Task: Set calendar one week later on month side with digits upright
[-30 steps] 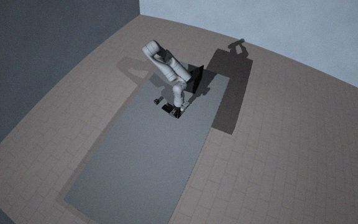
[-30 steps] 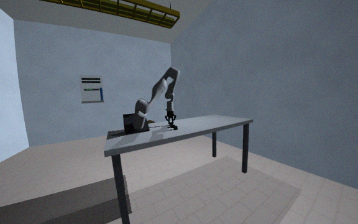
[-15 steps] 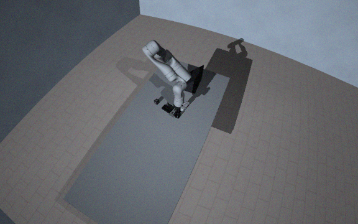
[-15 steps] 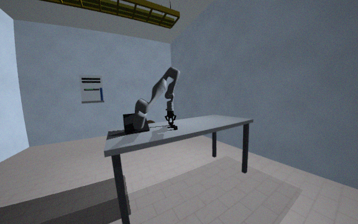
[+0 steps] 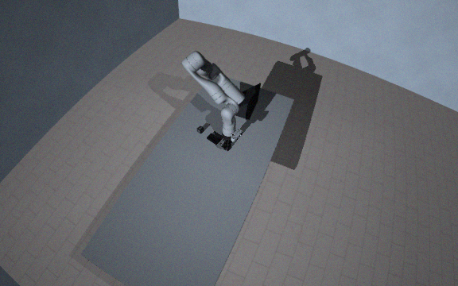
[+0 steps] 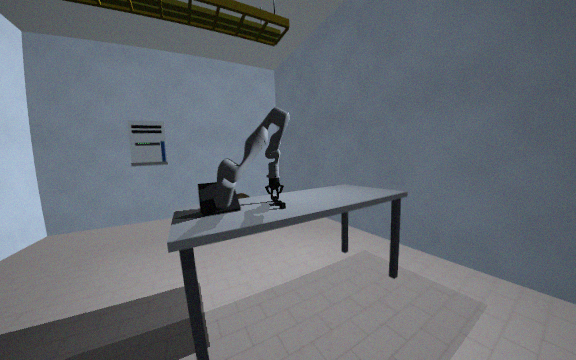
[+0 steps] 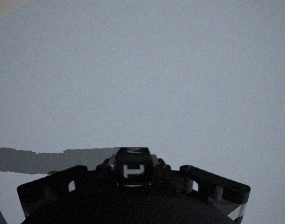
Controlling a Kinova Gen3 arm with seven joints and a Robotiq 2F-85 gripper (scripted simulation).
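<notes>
The dark calendar tray [image 5: 218, 141] lies on the grey table, close in front of the arm's base. It also shows in the exterior view [image 6: 279, 204]. My gripper [image 5: 229, 142] points straight down into the tray's right end and is shut on a dark date cube there; the cube is too small and dark for me to read its digits in the top and exterior views. The gripper also shows in the exterior view [image 6: 274, 194]. A second small dark cube [image 5: 200, 129] sits on the table, apart to the left of the tray. In the wrist view the gripper's fingers and the cube with a white 1 show at the bottom edge.
The arm's dark base block [image 5: 250, 101] stands at the table's far end, just behind the tray. The long grey table [image 5: 189, 187] stretches away toward the near side. Its left and right edges run about equally far from the tray.
</notes>
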